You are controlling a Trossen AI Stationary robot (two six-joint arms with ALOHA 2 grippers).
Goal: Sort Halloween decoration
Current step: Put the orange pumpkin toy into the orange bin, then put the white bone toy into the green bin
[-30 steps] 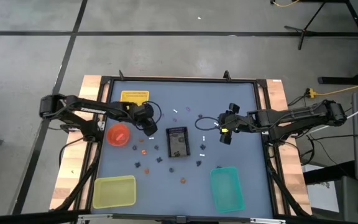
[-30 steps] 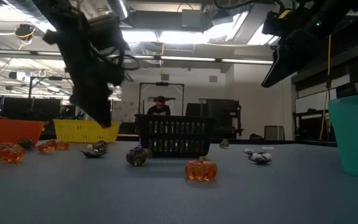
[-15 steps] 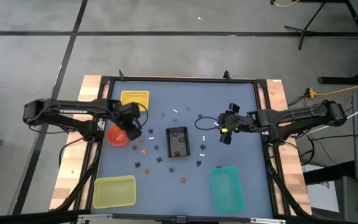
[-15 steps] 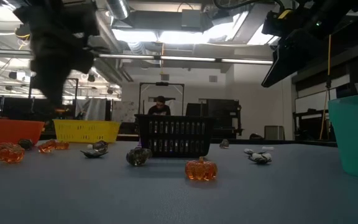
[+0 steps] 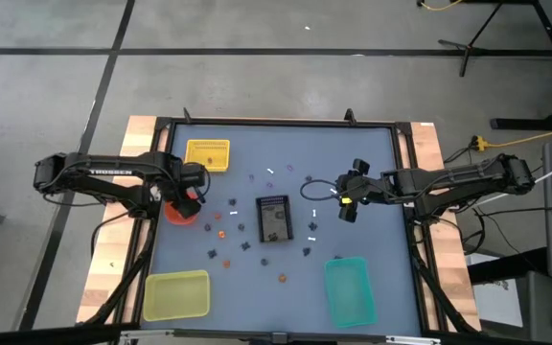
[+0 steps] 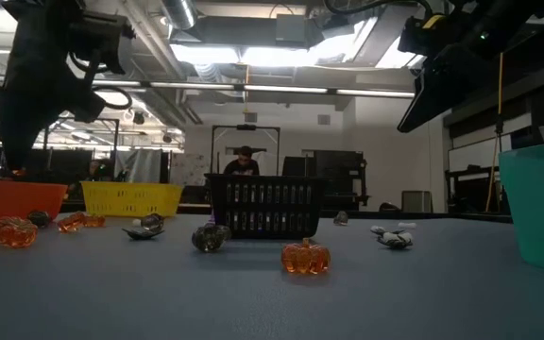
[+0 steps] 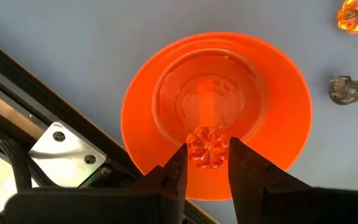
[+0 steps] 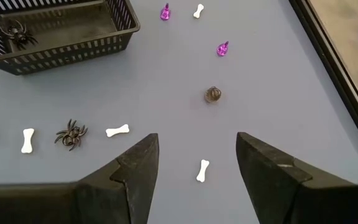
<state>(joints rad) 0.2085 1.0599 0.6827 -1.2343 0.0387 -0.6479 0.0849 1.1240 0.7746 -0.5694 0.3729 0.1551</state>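
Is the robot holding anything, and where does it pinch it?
The left gripper pinches a tiny orange pumpkin by its sides, above the orange bowl. The right gripper holds nothing.

The left gripper (image 5: 189, 196) hides part of the orange bowl (image 5: 178, 215) beneath it in the high view; trinkets (image 5: 244, 245) there are too small to identify.

centre: black basket (image 5: 274, 218) blocks the middle, trinkets scattered close around it | left edge: orange bowl (image 5: 181, 209) under left gripper (image 7: 207, 163) clamping an orange pumpkin (image 7: 207, 147) | back-left: yellow basket (image 5: 207, 153) | front: yellow-green tray (image 5: 175, 294), teal bin (image 5: 348, 289), bare gap between | right gripper (image 8: 192, 165): jaws wide, bones and spiders beneath
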